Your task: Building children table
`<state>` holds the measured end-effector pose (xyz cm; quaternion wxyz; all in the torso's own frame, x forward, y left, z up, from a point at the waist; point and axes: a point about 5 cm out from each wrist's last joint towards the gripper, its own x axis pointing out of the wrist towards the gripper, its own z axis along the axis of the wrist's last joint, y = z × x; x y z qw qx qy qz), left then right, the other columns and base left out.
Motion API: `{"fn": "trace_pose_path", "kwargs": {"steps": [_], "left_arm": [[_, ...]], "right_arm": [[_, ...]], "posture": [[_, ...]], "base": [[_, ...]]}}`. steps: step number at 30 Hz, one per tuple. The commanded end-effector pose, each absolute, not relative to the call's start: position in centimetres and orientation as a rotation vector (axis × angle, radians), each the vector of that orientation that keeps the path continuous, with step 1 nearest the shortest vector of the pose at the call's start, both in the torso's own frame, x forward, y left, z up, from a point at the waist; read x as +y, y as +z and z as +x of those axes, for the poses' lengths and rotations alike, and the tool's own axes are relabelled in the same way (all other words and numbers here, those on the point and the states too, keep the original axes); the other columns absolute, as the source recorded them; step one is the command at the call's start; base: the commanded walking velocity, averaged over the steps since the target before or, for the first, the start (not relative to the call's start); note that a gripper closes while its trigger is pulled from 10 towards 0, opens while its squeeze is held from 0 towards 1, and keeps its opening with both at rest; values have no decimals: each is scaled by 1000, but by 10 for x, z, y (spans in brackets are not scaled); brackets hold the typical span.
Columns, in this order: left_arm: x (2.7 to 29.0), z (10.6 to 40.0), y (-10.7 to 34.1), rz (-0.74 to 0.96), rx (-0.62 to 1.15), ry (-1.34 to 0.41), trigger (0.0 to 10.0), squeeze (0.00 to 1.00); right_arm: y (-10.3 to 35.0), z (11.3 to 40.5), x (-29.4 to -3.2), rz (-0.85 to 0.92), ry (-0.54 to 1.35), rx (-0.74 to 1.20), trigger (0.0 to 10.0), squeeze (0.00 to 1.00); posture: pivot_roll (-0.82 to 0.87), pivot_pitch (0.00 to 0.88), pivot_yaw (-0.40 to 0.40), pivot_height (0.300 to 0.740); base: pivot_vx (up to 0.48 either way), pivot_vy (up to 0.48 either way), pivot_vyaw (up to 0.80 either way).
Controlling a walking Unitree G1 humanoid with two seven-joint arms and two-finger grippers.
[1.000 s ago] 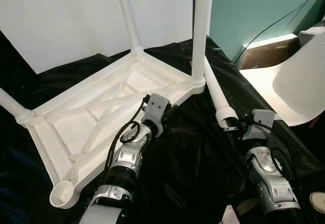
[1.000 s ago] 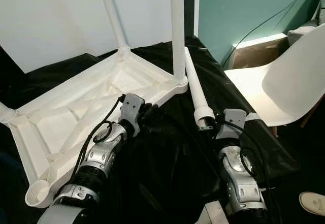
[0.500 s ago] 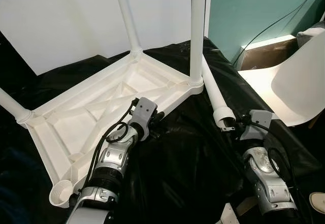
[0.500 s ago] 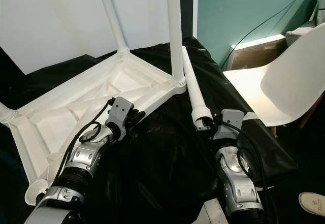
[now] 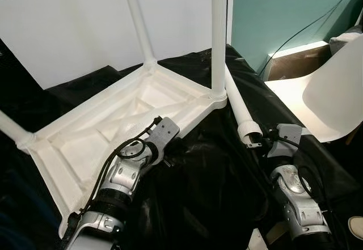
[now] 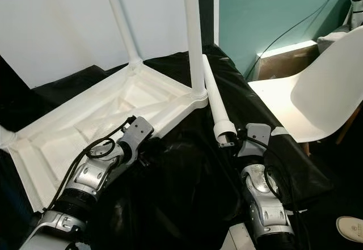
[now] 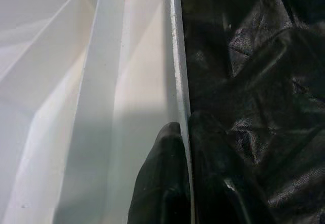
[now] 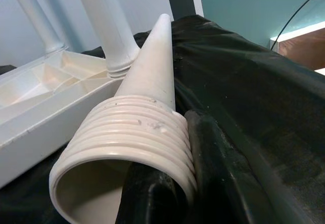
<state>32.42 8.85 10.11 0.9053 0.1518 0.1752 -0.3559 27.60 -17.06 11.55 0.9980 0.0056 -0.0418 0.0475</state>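
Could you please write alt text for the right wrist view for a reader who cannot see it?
The right gripper holds the threaded open end of a loose white table leg, one black finger inside the rim and one outside. The leg lies on black plastic sheeting, beside the upturned white tabletop.
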Motion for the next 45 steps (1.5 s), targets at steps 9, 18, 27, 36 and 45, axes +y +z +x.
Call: {"fn": "trace_pose_path", "kwargs": {"steps": [9, 18, 27, 36, 45], "left_arm": [[57, 343, 92, 10, 437, -420, 0, 0], [64, 346, 94, -33, 397, -254, 0, 0], [58, 345, 142, -166, 90, -478, 10000, 1000], [70, 332, 150, -106, 59, -594, 10000, 0], [113, 346, 120, 124, 233, -345, 10000, 0]], "right_arm": [[115, 277, -158, 19, 148, -96, 10000, 0], [114, 276, -157, 19, 147, -96, 10000, 0], [111, 273, -153, 23, 155, -89, 10000, 0], [111, 274, -154, 21, 154, -88, 10000, 0], [111, 274, -152, 26, 158, -89, 10000, 0]], "posture": [[-71, 0, 131, 740], [-77, 0, 139, 740], [-60, 0, 130, 740], [-52, 0, 128, 740], [-48, 0, 126, 740]], "base": [[0, 0, 0], [0, 0, 0], [0, 0, 0], [0, 0, 0], [0, 0, 0]]}}
